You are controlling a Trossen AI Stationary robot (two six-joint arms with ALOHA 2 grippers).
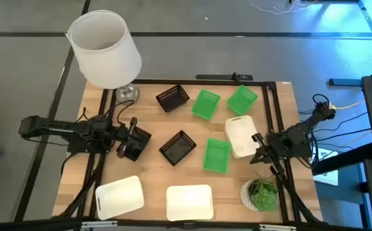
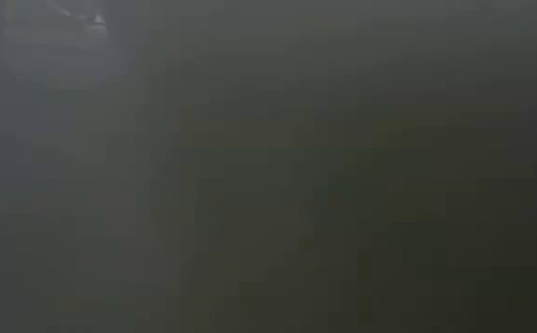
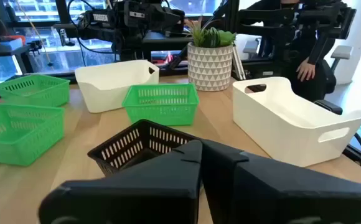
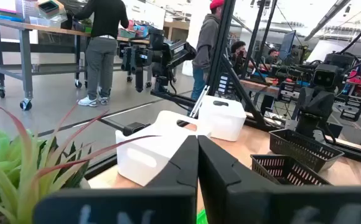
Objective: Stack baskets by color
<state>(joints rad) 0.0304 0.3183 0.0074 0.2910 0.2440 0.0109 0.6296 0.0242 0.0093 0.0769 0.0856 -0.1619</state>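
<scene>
Left hand [image 1: 135, 138]: pressed together, empty, beside the centre black basket [image 1: 177, 147].
Right hand [image 1: 258, 147]: pressed together, empty, at a white basket [image 1: 240, 135].
Baskets: scattered unstacked over the bench [image 1: 154, 176].
Advice: fingers are best spread before one rim wall is pinched.

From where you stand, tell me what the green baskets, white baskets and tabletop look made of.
Green baskets: likely moulded plastic, thin slatted walls, bright even colour.
White baskets: probably plastic too, smooth solid walls with cut-out handles, satin sheen.
Tabletop: looks like wood, pale with visible grain.
</scene>
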